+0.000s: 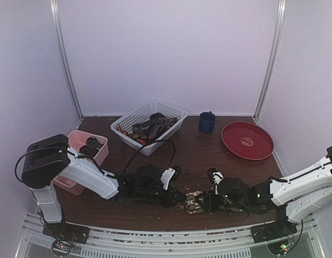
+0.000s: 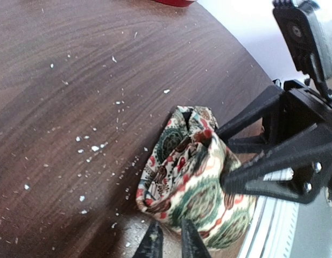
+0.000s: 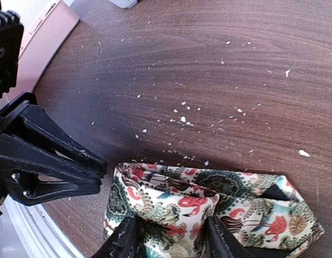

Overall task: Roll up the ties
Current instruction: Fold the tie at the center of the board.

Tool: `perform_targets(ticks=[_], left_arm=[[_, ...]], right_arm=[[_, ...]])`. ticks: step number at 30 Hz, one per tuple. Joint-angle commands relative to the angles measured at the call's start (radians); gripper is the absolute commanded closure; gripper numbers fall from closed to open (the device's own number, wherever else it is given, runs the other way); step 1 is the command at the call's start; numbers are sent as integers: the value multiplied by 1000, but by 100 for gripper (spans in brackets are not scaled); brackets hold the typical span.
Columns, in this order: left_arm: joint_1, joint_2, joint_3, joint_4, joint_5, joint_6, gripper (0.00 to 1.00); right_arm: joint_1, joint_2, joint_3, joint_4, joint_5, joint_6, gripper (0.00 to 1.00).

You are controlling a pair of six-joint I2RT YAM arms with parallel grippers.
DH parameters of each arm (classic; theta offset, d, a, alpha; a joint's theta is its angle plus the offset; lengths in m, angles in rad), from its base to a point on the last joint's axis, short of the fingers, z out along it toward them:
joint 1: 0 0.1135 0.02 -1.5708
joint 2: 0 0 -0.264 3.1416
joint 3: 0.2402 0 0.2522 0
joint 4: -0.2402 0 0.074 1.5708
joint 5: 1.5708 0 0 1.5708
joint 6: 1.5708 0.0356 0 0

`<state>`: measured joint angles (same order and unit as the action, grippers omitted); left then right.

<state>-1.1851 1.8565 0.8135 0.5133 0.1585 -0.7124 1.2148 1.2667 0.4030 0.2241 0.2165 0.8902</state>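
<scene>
Mid-roll. My right jaws pinched the cream floral fabric tie (image 3: 230,193); left jaws apart, at its edge. Another turn seemed due.

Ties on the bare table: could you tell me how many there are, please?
1: the patterned tie, at the near edge, between the left end effector and right end effector. More lie tangled in the white basket, partly hidden.

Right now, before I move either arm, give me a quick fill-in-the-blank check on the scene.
1. The blue mug stands between the white basket and the red ___.
2. The pink tray sits on the ___ arm's side.
3. The right gripper grips the patterned ___.
Missing: plate; left; tie.
</scene>
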Motion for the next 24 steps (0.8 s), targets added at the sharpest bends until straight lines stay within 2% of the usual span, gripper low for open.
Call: perform_targets(ticks=[1,11,19,24], left_arm=[[-5,-47,3,10,-33,42,84],[-7,-31,7,30,4,49,83],[-7,-85,-16,11,-37,110,70],[-7,-123,-43,-28,-72,100,70]], right_arm=[[-29,-39,-67,46,4,-56,57],[-124,-54,-199,269,-164,-43,58],[-145,-25,-245,400,-249,11,60],[-142,73,-237,540,-314,75,61]])
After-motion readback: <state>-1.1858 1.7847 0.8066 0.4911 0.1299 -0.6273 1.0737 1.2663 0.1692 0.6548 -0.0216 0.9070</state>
